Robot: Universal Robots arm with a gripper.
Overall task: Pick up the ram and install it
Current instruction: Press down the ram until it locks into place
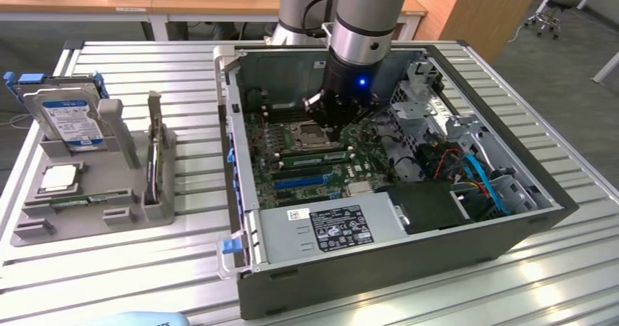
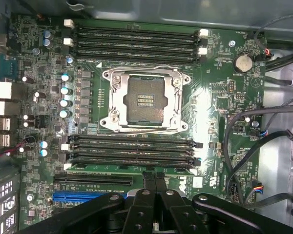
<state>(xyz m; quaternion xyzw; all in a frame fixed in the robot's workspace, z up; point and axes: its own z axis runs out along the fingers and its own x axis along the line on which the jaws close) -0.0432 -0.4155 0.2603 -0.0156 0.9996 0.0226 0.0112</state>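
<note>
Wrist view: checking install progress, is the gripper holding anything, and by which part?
Nothing seems held: the gripper is shut with nothing between its fingers, by the memory slots.

One computer case (image 1: 387, 268) — one hard drive (image 1: 66, 119), one processor (image 1: 60, 177).

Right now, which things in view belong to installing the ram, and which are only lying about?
Job: end effector, shut, above the motherboard; memory slots; ram stick in the grey holder.
Lying about: hard drive; processor chip; power supply.
</note>
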